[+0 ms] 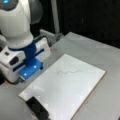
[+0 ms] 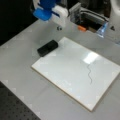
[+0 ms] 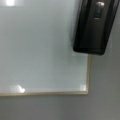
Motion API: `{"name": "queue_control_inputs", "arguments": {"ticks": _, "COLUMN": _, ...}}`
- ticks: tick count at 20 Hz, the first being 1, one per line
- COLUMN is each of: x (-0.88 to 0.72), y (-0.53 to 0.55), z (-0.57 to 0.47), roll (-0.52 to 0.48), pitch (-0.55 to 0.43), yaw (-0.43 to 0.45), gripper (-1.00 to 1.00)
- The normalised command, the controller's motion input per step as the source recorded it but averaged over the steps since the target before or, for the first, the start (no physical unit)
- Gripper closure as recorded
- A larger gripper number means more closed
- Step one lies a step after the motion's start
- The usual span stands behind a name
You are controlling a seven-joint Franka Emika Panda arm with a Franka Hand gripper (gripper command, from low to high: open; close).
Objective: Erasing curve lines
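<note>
The curve lines [image 1: 70, 72] are a thin, dark wavy stroke on the white board [image 1: 62, 95], and they show in both front views [image 2: 89, 72]. A black eraser block [image 2: 47, 48] lies at the board's corner, far from the stroke. In the wrist view the eraser block [image 3: 96, 27] sits at the top right, overlapping the wooden edge of the board [image 3: 37, 50]. My gripper [image 1: 30, 68], blue and white, hangs above the table beside the board and over the eraser's end [image 2: 48, 11], holding nothing that I can see. Its fingers do not show in the wrist view.
The board [image 2: 65, 67] rests on a grey table. A small orange object [image 2: 81, 28] and a metal frame [image 2: 90, 15] stand behind the board. A pale post [image 1: 56, 17] rises at the back. A dark perforated surface [image 2: 15, 107] lies past the table's edge.
</note>
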Motion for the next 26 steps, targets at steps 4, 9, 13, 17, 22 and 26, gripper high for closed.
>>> {"name": "queue_control_inputs", "arguments": {"ticks": 4, "x": 0.16, "y": -0.42, "z": 0.01, "roll": -0.086, "pitch": 0.101, "yaw": 0.178, "gripper": -1.0}}
{"name": "queue_control_inputs", "arguments": {"ticks": 9, "x": 0.19, "y": -0.3, "z": 0.0, "roll": -0.051, "pitch": 0.125, "yaw": 0.184, "gripper": -1.0}}
{"name": "queue_control_inputs", "arguments": {"ticks": 13, "x": 0.23, "y": -0.2, "z": -0.02, "roll": -0.014, "pitch": 0.16, "yaw": 0.186, "gripper": -1.0}}
{"name": "queue_control_inputs", "arguments": {"ticks": 17, "x": 0.27, "y": -0.18, "z": -0.02, "roll": 0.024, "pitch": 0.175, "yaw": 0.192, "gripper": -1.0}}
{"name": "queue_control_inputs", "arguments": {"ticks": 22, "x": 0.26, "y": -0.13, "z": 0.08, "roll": 0.052, "pitch": 0.203, "yaw": 0.16, "gripper": -1.0}}
{"name": "queue_control_inputs", "arguments": {"ticks": 26, "x": 0.25, "y": -0.09, "z": 0.09, "roll": 0.044, "pitch": 0.179, "yaw": 0.105, "gripper": -1.0}}
